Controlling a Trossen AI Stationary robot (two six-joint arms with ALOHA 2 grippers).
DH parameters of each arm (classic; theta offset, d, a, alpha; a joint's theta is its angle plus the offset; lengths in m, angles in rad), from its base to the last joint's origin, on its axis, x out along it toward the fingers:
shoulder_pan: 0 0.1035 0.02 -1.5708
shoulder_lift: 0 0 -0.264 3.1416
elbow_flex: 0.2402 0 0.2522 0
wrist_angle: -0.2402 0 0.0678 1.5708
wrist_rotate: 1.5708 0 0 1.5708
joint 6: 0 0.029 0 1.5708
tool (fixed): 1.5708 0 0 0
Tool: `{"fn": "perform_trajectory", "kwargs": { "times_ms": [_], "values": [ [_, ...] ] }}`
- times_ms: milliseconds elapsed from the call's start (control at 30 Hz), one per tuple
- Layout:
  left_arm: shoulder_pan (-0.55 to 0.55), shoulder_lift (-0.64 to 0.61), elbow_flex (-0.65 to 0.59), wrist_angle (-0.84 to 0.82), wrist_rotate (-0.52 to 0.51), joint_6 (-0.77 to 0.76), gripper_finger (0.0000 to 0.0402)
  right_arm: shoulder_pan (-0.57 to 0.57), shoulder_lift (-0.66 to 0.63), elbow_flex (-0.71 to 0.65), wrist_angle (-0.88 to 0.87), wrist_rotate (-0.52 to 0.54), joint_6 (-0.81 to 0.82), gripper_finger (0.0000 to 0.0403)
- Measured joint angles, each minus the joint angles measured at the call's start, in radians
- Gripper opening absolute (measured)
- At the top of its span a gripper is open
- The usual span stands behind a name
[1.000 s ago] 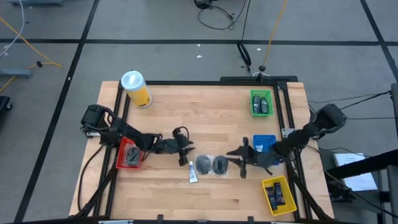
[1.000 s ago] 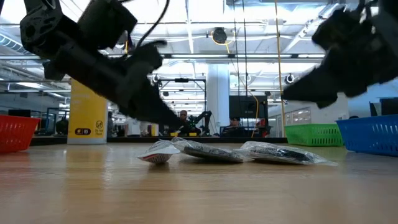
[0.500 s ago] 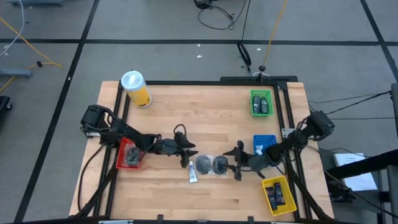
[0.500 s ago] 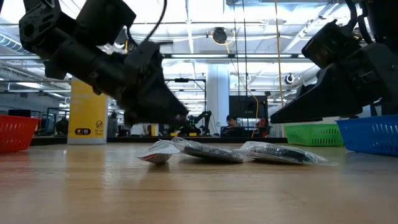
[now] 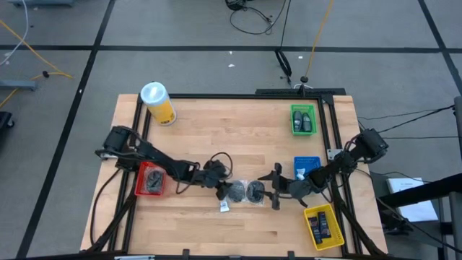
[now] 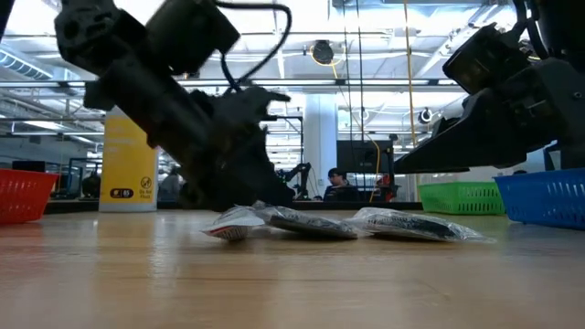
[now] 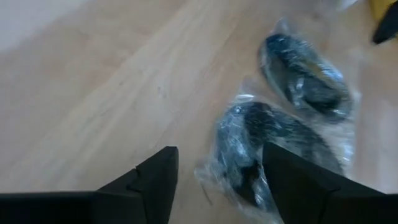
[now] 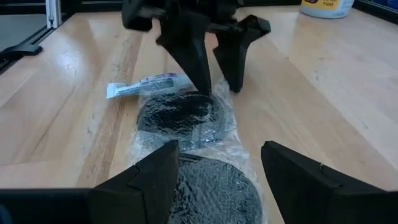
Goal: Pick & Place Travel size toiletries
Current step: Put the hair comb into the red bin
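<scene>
Wooden surface [image 5: 245, 137]: both spread end effectors, left [image 5: 225, 189] and right [image 5: 273, 190], reach for dark packets [image 5: 245, 191]; next, each should lower and pinch one.

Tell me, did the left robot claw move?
Yes. The left gripper slid away from the red bin, onto the nearer dark packet.

A wooden table [image 5: 238, 137] with a dark frame stands on a grey floor [image 5: 180, 29]. A yellow canister [image 5: 158, 102] with a white lid stands near the far left corner. A red bin [image 5: 149, 179] is at the left edge. On the right side are a green bin [image 5: 303, 120], a blue bin [image 5: 306, 167] and a yellow bin [image 5: 323, 225]. Black cables [image 5: 253, 18] lie on the floor.
</scene>
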Motion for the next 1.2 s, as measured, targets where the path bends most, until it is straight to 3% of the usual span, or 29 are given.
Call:
{"fn": "perform_trajectory", "kwargs": {
  "times_ms": [333,633,1000,1200],
  "values": [
    [0.022,0.036,0.036,-0.001,0.005,0.022,0.0158,0.000,0.000,-0.001,-0.012,-0.002,0.001,0.0221],
    [0.030,0.020,0.036,0.029,0.106,0.159,0.0010,0.000,0.000,-0.001,-0.013,-0.002,0.001,0.0221],
    [0.016,-0.328,0.036,-0.178,0.044,0.388,0.0003,0.000,0.000,-0.001,-0.013,-0.002,0.001,0.0222],
    [-0.044,-0.534,0.039,-0.404,0.033,0.413,0.0002,0.001,0.000,-0.001,-0.013,-0.002,0.001,0.0222]
  ]
}}
